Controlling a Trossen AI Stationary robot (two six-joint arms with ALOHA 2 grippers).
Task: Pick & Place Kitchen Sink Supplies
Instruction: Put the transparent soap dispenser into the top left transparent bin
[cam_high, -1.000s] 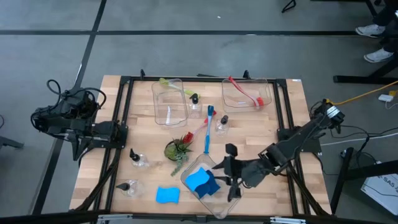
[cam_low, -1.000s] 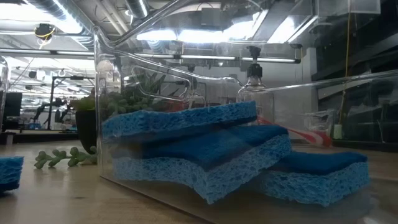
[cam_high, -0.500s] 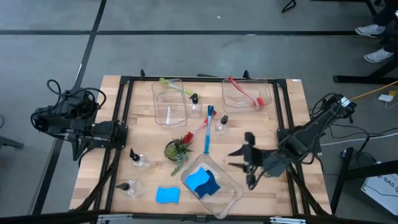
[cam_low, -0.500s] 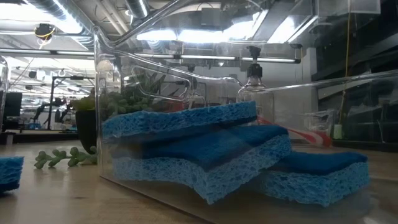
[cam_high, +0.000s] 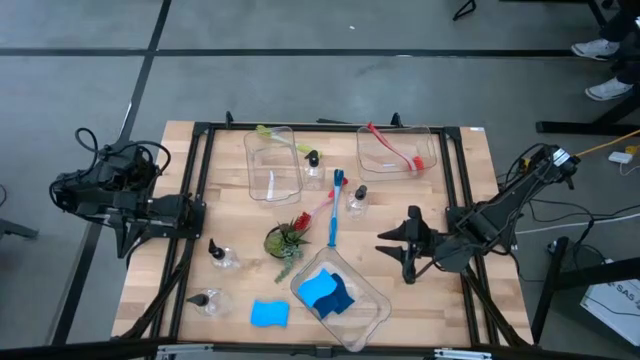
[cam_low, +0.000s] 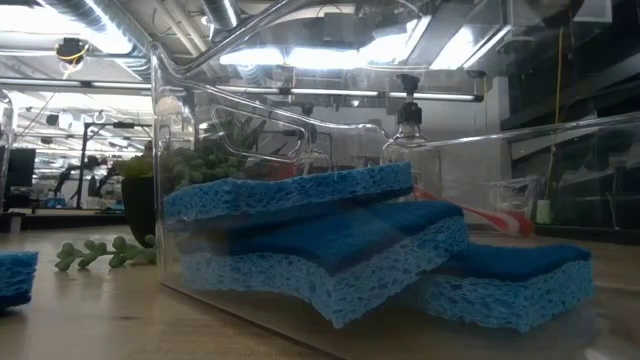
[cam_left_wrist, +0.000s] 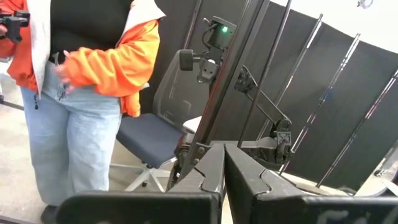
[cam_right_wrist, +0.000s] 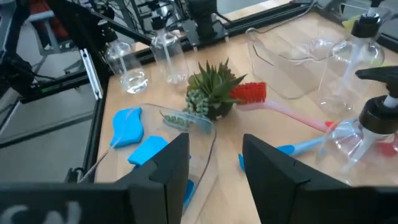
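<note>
Wooden table (cam_high: 240, 290), sponges (cam_high: 325, 292) in bin (cam_high: 372, 310) — right tool (cam_high: 408, 246) open, just beside

My right claw (cam_high: 408, 249) hangs half open over the wooden table (cam_high: 440, 310), its right side. Just left of it, toward the front edge, sits a clear bin (cam_high: 372, 310) holding sponges. Left of that lie a loose sponge (cam_high: 269, 314) and two bottles (cam_high: 222, 257). Farther left of the claw sits the plant (cam_high: 287, 239), with a blue brush (cam_high: 335, 210) and another bottle (cam_high: 357, 199) beyond. Two bins (cam_high: 272, 165) line the far edge.
</note>
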